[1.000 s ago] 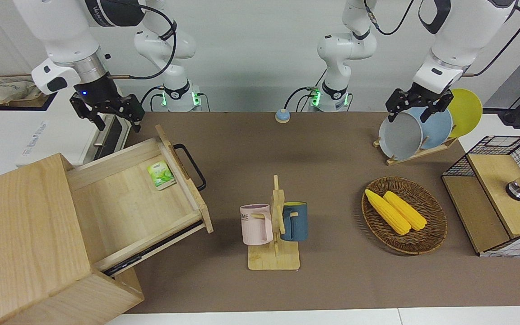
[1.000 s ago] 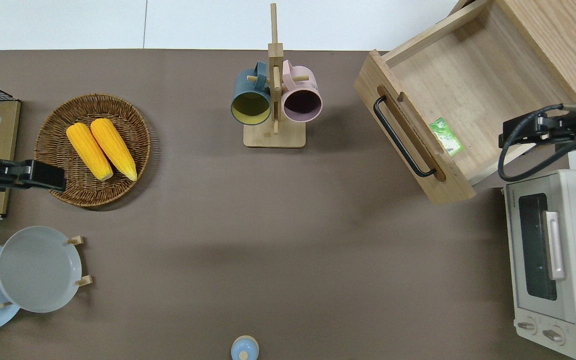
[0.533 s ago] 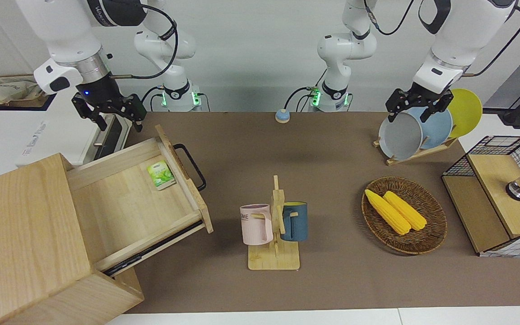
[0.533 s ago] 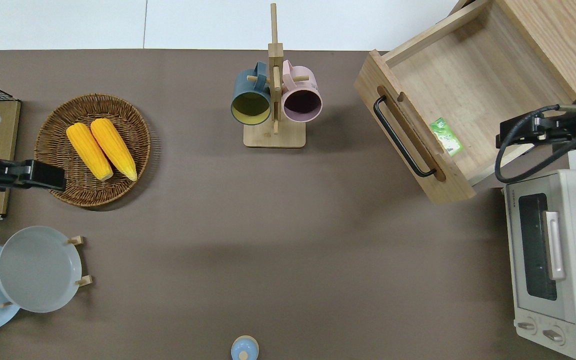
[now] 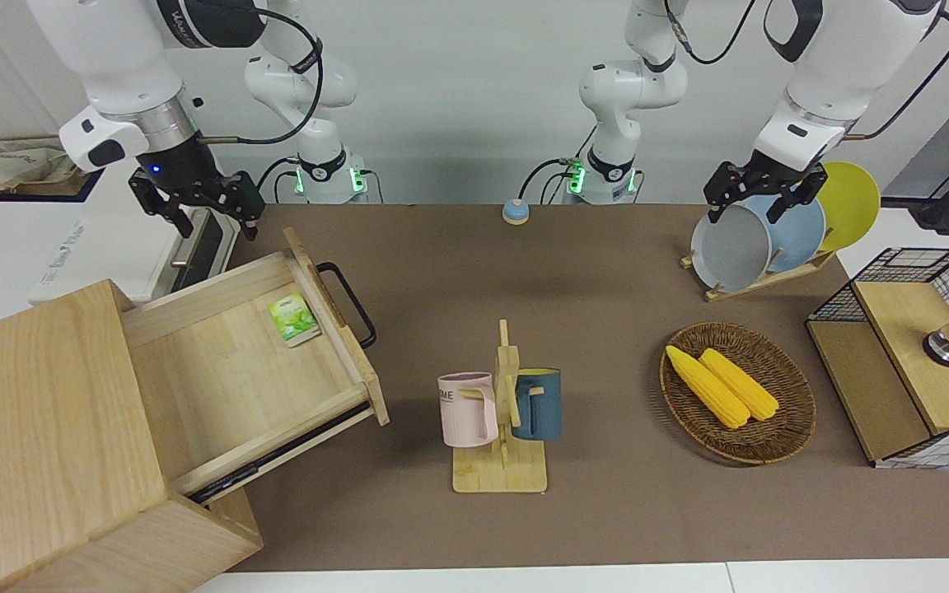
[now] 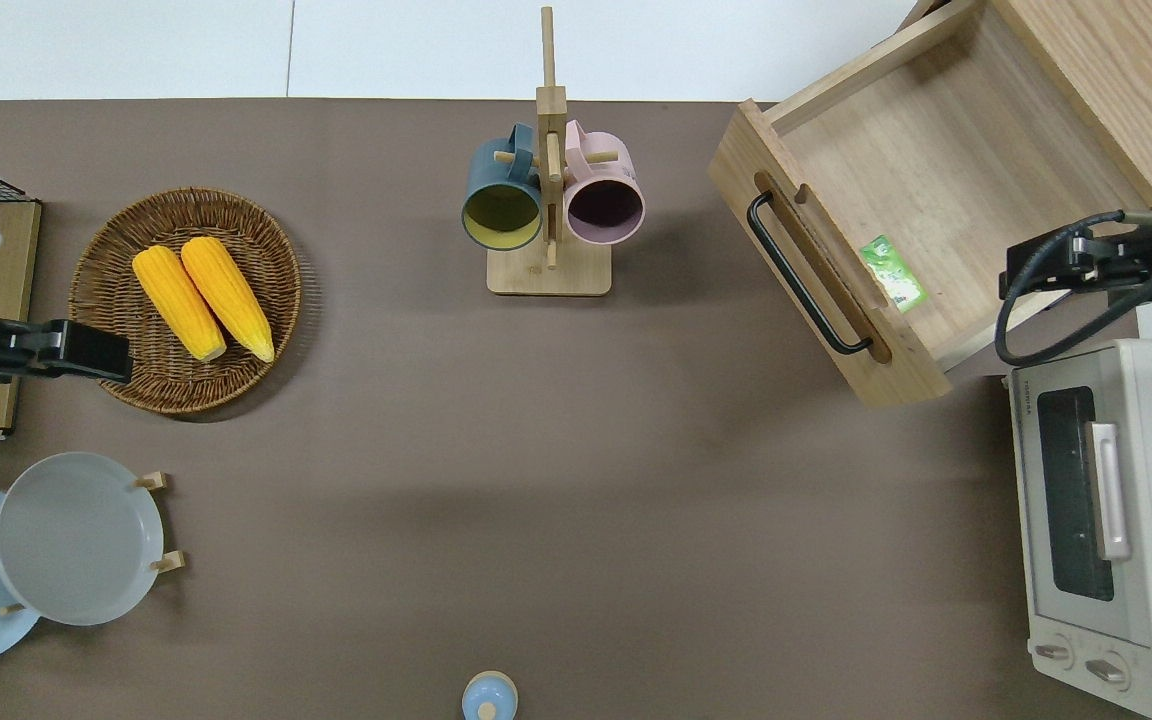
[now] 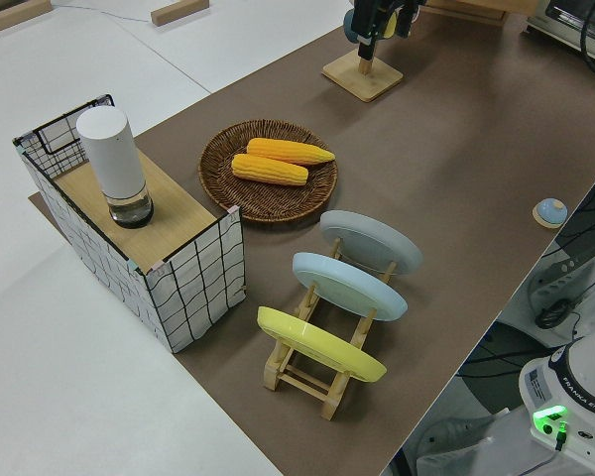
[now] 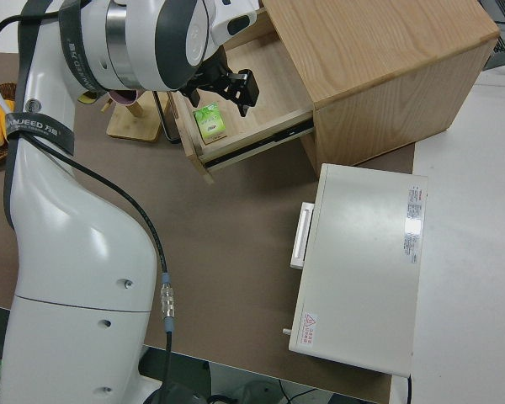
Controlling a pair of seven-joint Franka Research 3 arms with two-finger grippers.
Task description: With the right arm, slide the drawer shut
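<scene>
The wide light-wood drawer (image 5: 227, 379) stands pulled far out of its large wooden box (image 5: 38, 445) at the right arm's end of the table. Its black bar handle (image 5: 348, 301) faces the table's middle. It also shows in the overhead view (image 6: 946, 160) and the right side view (image 8: 265, 80). A small green packet (image 5: 294, 319) lies inside near the front panel. My right gripper (image 5: 215, 221) is open and empty, up in the air over the drawer's side wall nearest the robots (image 6: 1026, 268), apart from the handle (image 6: 804, 275). My left arm is parked, its gripper (image 5: 745, 206) open.
A white toaster oven (image 6: 1106, 520) stands beside the drawer, nearer the robots. A mug rack (image 5: 501, 412) with a pink and a blue mug stands mid-table. A basket of corn (image 5: 736, 391), a plate rack (image 5: 763, 239) and a wire-mesh box (image 5: 911, 354) are at the left arm's end.
My right gripper has only shifted slightly over the drawer's side wall and back. The drawer has not moved, and the left arm is still.
</scene>
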